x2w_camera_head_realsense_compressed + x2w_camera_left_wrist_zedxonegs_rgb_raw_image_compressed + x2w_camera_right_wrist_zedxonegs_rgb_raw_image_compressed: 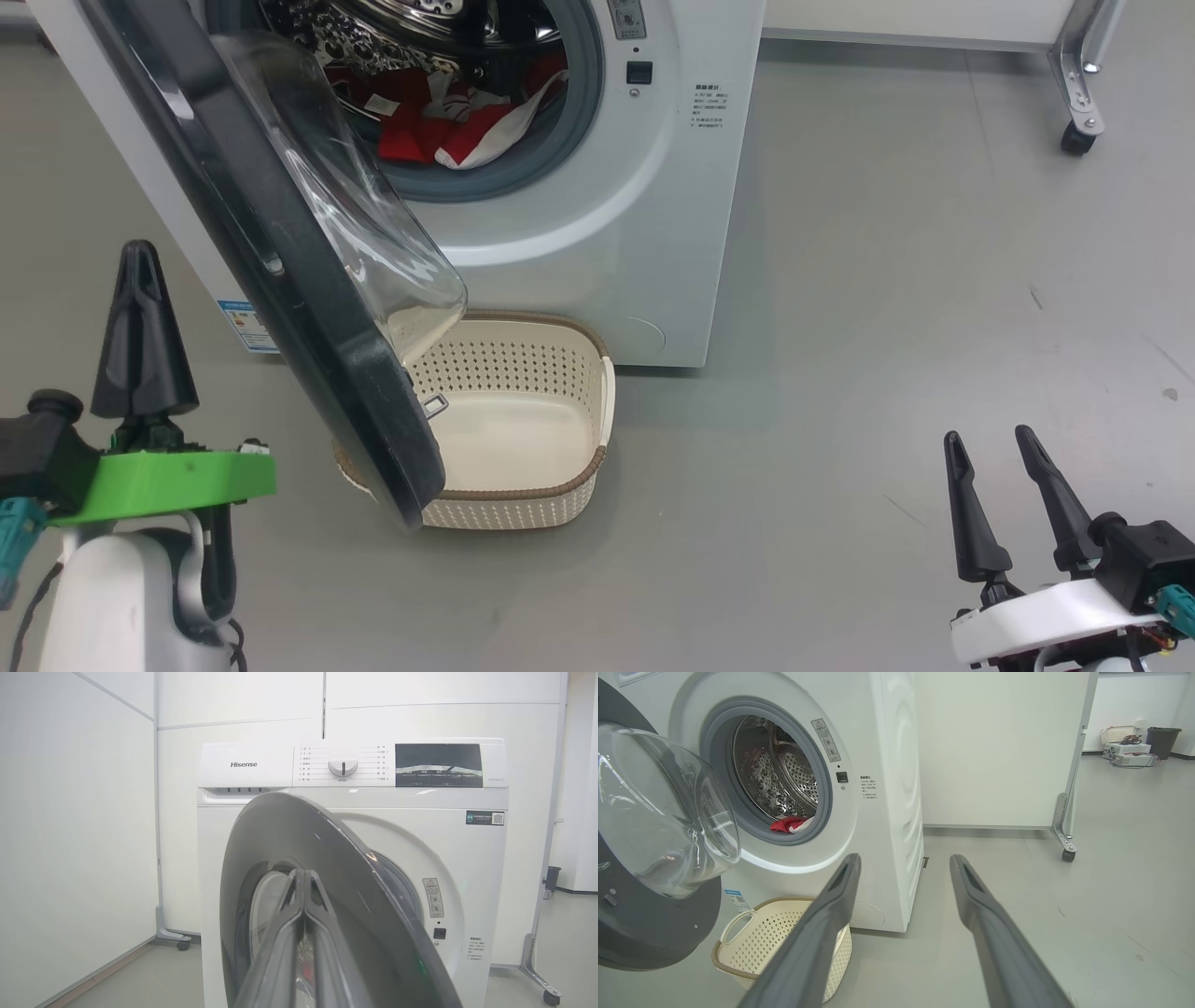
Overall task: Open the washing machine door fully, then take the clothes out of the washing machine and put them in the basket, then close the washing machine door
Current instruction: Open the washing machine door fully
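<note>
**Q:** Where does the washing machine door stand?

**A:** Half-open, over the basket; red clothes lie in the drum.

**Q:** Best approach?

**A:** Left fingers, pressed together and empty, should push the black rim fully wide; right fingers wait, spread.

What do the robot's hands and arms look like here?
The left hand has long black tapered fingers on a bright green plate, with a teal connector, a black cable and a glossy white forearm. The right hand has matching black fingers on a white plate.
</note>
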### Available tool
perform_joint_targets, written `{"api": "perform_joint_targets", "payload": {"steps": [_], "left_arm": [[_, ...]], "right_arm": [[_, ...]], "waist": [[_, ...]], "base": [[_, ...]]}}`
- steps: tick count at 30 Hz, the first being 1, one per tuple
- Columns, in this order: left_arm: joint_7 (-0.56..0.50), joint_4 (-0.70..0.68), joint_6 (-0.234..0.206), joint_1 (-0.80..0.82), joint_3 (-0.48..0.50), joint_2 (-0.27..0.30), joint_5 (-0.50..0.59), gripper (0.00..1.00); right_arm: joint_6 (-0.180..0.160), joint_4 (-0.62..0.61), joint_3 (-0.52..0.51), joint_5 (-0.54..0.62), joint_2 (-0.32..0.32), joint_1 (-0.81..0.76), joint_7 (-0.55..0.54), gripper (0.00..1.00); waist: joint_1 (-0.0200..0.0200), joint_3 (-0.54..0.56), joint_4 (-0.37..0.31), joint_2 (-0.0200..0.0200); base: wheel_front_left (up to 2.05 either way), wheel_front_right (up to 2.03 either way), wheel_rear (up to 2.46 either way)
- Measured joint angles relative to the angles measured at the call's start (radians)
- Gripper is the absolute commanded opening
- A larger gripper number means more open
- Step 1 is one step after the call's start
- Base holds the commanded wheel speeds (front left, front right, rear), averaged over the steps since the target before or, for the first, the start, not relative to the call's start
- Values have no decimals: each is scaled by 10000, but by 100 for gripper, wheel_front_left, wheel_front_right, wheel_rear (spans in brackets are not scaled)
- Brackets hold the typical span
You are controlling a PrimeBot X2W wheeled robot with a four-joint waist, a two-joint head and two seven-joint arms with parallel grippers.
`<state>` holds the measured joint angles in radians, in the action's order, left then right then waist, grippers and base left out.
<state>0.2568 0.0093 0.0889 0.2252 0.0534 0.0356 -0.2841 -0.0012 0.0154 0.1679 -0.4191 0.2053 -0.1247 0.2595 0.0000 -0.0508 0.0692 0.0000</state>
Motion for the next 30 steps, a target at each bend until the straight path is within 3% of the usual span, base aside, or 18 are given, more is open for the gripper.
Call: {"api": "perform_joint_targets", "payload": {"steps": [10,17,30], "left_arm": [[8,-633,132,316,-688,-15,148,0],[10,-754,222,317,-1912,-13,111,0],[-337,384,311,-208,-4006,8,-293,0]], "right_arm": [[104,75,-65,98,-159,-3,0,100],[209,157,-98,251,-234,-3,-2,100],[418,324,-232,343,-445,-4,-2,100]], "waist": [[0,0,-51,0],[0,8,-166,0],[0,45,-431,0]], "base": [[0,0,0],[0,0,0],[0,0,0]]}}
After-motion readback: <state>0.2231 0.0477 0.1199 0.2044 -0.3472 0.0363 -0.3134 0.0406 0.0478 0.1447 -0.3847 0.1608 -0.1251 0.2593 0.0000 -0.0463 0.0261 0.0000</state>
